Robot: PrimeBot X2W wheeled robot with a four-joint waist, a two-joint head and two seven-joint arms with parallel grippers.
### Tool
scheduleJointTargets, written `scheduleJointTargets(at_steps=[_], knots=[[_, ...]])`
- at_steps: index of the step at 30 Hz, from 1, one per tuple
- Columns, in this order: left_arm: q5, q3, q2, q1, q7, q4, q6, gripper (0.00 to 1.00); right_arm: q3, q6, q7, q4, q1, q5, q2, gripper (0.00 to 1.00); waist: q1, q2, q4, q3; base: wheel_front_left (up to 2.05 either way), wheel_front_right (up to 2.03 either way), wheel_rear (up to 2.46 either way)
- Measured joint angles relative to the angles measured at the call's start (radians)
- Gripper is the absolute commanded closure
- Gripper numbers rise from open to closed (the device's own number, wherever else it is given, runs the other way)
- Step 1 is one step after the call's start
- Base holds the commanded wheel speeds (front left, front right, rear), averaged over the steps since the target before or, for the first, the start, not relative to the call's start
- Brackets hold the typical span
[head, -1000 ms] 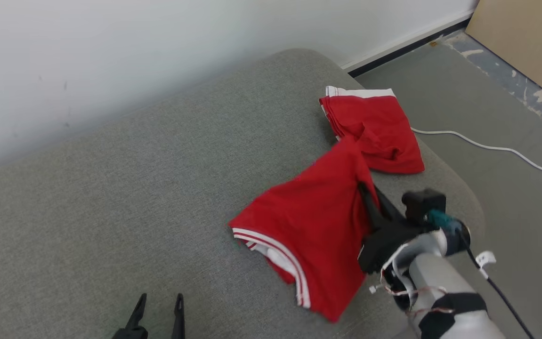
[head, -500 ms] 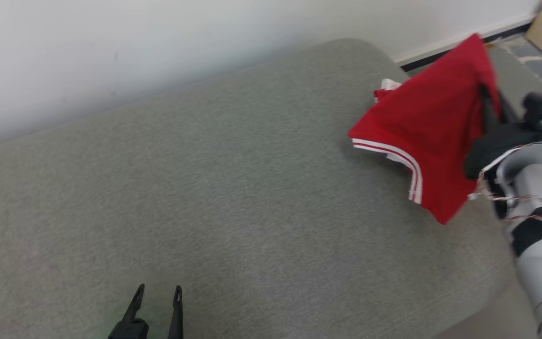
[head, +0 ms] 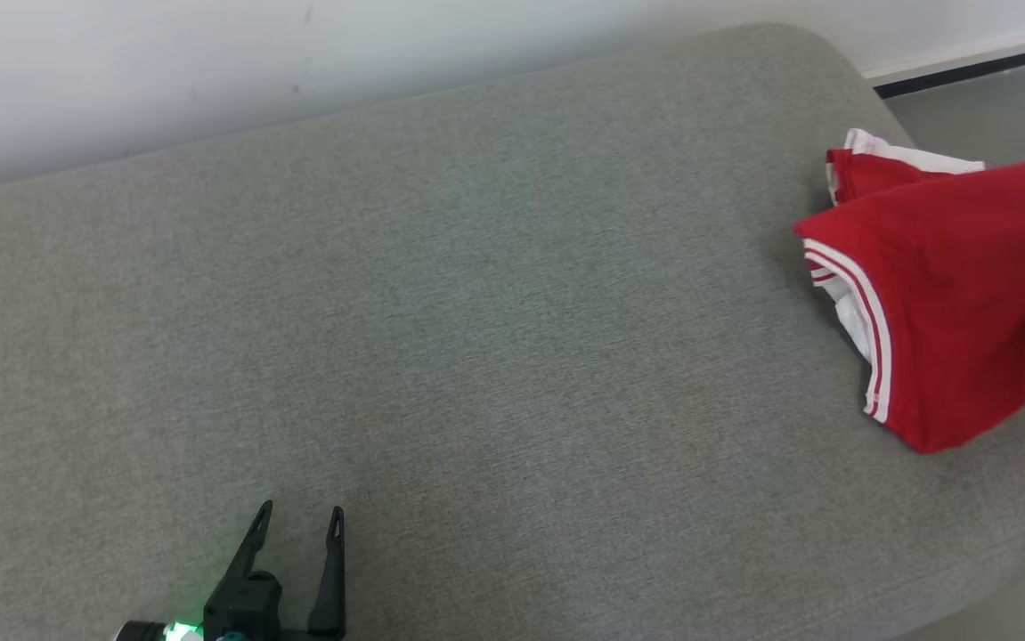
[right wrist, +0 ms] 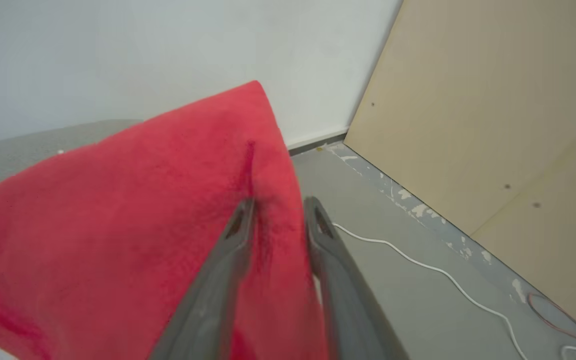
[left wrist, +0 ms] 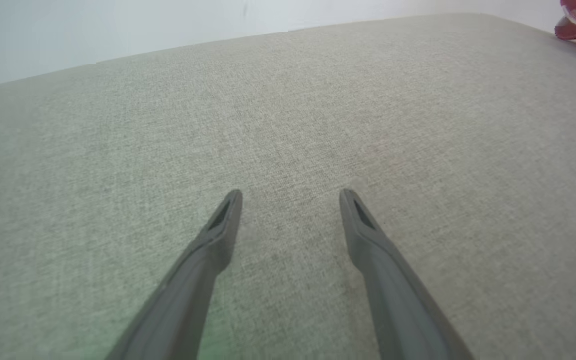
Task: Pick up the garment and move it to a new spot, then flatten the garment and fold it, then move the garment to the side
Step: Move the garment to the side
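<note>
Open passage over the grey cushion (head: 476, 312) across centre and left of the head view. Blocked at the right edge by the red garment (head: 948, 294), and along the top by the white wall (head: 209, 71). Lower right of the right wrist view: white cable (right wrist: 438, 270) across the floor (right wrist: 418, 310).

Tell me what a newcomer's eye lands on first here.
The red garment with white stripes, partly lifted at the right end of the grey cushion, stands out first. In the right wrist view its cloth sits between the fingers of the right pincer. The left pincer is open at the cushion's near left.
</note>
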Motion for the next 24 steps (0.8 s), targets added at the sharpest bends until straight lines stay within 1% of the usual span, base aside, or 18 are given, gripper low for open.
scheduleJointTargets(at_steps=[3,6,9,11,12,13,14,16,17,18,21,22,24], knots=[[0.0,0.001,0.0,-0.001,0.0,0.0,0.005,0.0,-0.135,0.0,0.028,-0.069,0.043,-0.112,0.008,0.0,-0.0001,0.0,0.014,0.006,0.0,0.0,0.0],[0.0,0.005,0.0,0.0,0.0,-0.001,0.009,0.0,-0.231,0.0,0.037,-0.139,0.062,-0.22,0.059,0.0,-0.0001,0.0,0.02,0.002,0.0,0.0,0.0],[-0.003,0.013,0.0,0.002,0.0,-0.002,0.014,0.0,-0.264,0.0,-0.008,-0.156,0.065,-0.276,0.119,0.0,-0.0001,0.0,0.022,-0.009,0.0,0.0,0.0],[-0.009,0.017,0.0,0.005,0.0,-0.004,0.017,0.0,-0.264,0.0,-0.042,-0.149,0.062,-0.29,0.146,0.0,-0.0001,0.0,0.023,-0.018,0.0,0.0,0.0],[-0.009,0.017,0.0,0.005,0.0,-0.004,0.017,0.0,-0.264,0.0,-0.042,-0.149,0.062,-0.29,0.146,0.0,-0.0001,0.0,0.023,-0.018,0.0,0.0,0.0],[-0.01,0.02,-0.001,0.008,0.0,-0.005,0.018,0.0,-0.226,0.0,-0.062,-0.135,0.059,-0.3,0.166,0.0,-0.0001,0.0,0.024,-0.027,0.0,0.0,0.0],[-0.01,0.02,-0.001,0.008,0.0,-0.005,0.018,0.0,-0.226,0.0,-0.062,-0.135,0.059,-0.3,0.166,0.0,-0.0001,0.0,0.024,-0.027,0.0,0.0,0.0],[-0.013,0.024,-0.002,0.01,0.0,-0.008,0.021,0.0,-0.184,0.0,-0.067,-0.129,0.053,-0.287,0.2,0.0,-0.0001,0.0,0.026,-0.037,0.0,0.0,0.0],[-0.018,0.028,-0.002,0.018,0.0,-0.01,0.026,0.0,-0.112,0.0,-0.069,-0.179,0.056,-0.235,0.255,0.0,-0.0001,0.0,0.029,-0.047,0.0,0.0,0.0],[-0.018,0.028,-0.002,0.018,0.0,-0.01,0.026,0.0,-0.112,0.0,-0.069,-0.179,0.056,-0.235,0.255,0.0,-0.0001,0.0,0.029,-0.047,0.0,0.0,0.0],[-0.022,0.04,-0.003,0.028,0.0,-0.013,0.03,0.0,0.028,0.0,-0.071,-0.281,0.109,-0.142,0.325,0.0,-0.0001,-0.0001,0.034,-0.066,0.0,0.0,0.0],[-0.026,0.044,-0.003,0.031,0.0,-0.014,0.031,0.0,0.086,0.0,-0.071,-0.317,0.147,-0.112,0.341,0.0,-0.0001,-0.0001,0.036,-0.073,0.0,0.0,0.0],[-0.026,0.05,-0.005,0.044,0.0,-0.021,0.036,0.0,0.166,0.0,-0.071,-0.374,0.214,-0.035,0.356,0.0,-0.0001,0.0,0.042,-0.086,0.0,0.0,0.0]])
